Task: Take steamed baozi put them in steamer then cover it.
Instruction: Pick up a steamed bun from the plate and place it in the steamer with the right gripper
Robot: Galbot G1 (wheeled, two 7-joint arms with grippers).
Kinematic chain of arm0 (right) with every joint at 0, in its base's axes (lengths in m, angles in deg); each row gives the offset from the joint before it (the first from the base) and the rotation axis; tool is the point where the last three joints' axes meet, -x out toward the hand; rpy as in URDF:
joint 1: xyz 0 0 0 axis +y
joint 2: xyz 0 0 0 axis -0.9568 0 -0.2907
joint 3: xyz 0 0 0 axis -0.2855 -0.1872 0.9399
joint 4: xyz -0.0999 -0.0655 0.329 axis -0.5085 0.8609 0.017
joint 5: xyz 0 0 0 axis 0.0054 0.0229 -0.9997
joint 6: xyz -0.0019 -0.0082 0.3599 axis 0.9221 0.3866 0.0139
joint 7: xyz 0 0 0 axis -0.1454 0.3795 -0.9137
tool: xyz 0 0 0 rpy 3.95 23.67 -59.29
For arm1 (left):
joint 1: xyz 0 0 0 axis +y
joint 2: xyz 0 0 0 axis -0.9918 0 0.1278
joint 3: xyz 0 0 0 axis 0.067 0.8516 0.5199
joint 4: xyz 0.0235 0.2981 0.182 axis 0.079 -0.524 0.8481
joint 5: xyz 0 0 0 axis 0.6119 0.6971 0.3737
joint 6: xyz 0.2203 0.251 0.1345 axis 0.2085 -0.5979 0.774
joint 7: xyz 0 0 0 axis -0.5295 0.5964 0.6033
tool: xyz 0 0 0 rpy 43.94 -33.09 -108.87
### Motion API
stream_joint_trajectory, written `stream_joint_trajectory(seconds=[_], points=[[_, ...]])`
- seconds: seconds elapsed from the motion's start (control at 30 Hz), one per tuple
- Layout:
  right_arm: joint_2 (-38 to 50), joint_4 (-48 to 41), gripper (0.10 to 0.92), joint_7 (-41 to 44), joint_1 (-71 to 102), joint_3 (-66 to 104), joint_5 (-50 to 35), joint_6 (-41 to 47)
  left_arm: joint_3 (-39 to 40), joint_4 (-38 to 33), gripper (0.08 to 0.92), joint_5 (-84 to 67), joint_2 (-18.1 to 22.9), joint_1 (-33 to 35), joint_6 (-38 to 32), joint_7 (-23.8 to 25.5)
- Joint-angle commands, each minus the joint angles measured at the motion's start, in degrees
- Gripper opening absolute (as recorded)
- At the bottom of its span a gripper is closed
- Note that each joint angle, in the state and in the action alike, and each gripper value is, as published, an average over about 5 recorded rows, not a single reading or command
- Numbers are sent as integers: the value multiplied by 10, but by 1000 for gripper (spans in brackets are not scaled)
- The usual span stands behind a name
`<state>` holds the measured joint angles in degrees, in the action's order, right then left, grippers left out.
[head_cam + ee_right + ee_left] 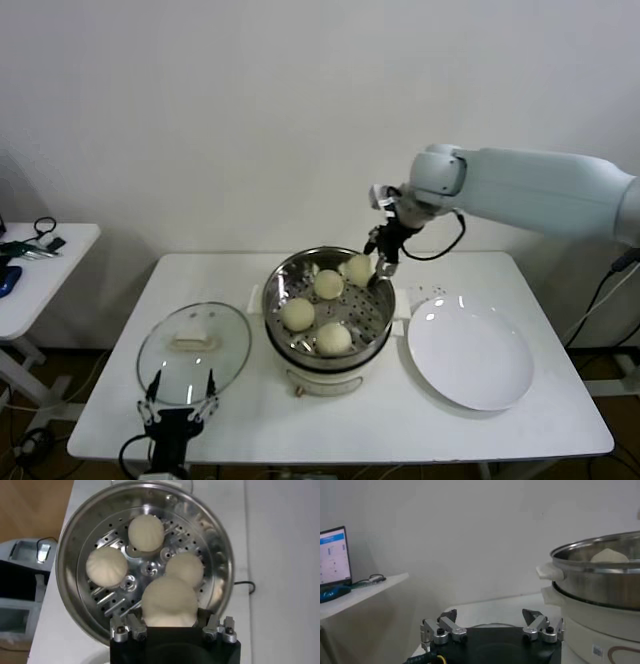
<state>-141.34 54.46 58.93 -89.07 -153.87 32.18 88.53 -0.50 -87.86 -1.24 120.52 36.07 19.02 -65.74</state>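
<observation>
The steel steamer [372, 318] stands on its cream pot base at mid-table. Three baozi [328, 284] lie on its perforated floor. My right gripper [377, 268] is at the steamer's far right rim, shut on a fourth baozi [358, 268] held just over the basket. In the right wrist view this baozi [169, 602] sits between the fingers above the steamer [75, 535] and the other baozi [146, 532]. The glass cover [193, 352] lies flat on the table left of the steamer. My left gripper [180, 408] is open and empty at the cover's near edge.
An empty white plate [470, 355] lies right of the steamer. A white side table [40, 262] with cables stands to the left. The left wrist view shows the steamer's side [600, 577] and a laptop [332, 555] on that side table.
</observation>
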Motion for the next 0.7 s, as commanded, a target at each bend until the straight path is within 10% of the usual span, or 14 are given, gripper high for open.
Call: stream_joint_trajectory(seconds=[0.03,0.7], points=[[-56,-6,712,-24,30,-38,-4,12,0,10,823,-1,-1,-6,-2,0],[-72,-49,726,3,71,-36,39,-2,1,30,823,-5,-2,-40,12,-1]])
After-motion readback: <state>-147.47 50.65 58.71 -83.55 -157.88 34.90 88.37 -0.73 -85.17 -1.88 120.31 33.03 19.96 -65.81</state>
